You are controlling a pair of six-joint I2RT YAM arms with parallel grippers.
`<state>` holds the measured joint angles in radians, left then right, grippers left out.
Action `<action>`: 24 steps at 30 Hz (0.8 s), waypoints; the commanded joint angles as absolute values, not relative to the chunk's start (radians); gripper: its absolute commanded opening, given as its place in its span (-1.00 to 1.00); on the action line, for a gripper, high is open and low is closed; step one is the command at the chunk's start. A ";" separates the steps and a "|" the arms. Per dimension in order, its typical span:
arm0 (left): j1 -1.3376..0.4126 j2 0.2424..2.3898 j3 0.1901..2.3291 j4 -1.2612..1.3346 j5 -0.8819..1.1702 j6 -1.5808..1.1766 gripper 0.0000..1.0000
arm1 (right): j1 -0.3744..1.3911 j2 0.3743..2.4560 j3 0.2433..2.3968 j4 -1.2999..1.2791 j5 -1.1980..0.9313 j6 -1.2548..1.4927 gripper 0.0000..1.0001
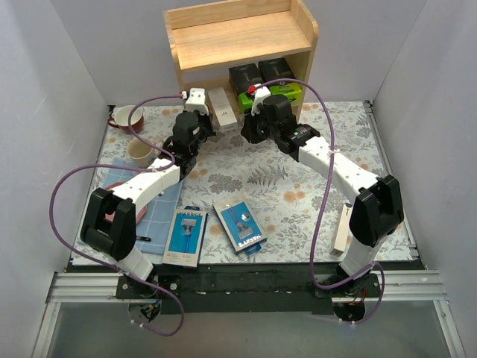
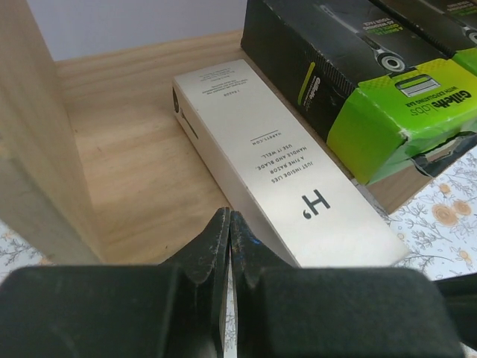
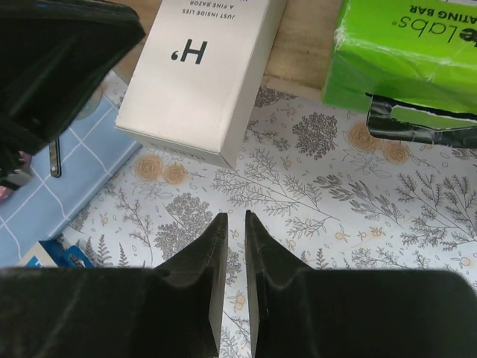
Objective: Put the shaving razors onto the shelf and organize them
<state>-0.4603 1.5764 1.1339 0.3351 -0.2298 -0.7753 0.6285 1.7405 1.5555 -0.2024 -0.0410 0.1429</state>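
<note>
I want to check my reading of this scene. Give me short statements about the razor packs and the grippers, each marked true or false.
1. The shelf holds a razor pack on its top tier. False: the top is bare; the packs are on the lower tier.
2. Two blue packs lie on the table. True.
3. The white box lies on the lower tier beside the black boxes. True.
4. The left gripper holds the white box. False: it is shut on nothing.
5. A beige box lies by the right arm. True.
</note>
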 commanded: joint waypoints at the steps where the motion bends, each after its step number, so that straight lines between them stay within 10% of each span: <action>1: -0.466 1.614 1.204 0.383 -0.259 -0.742 -1.00 | 0.626 1.732 1.595 -0.124 -0.057 0.164 -0.55; 24: -0.476 1.732 1.307 0.374 -0.261 -0.770 -1.00 | 0.621 1.807 1.675 -0.112 -0.104 0.232 -0.53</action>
<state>-0.4690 1.7451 1.2728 0.3798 -0.2489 -0.7567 0.6277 1.8069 1.6207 -0.1493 -0.0643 0.2070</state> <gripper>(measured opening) 0.009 0.232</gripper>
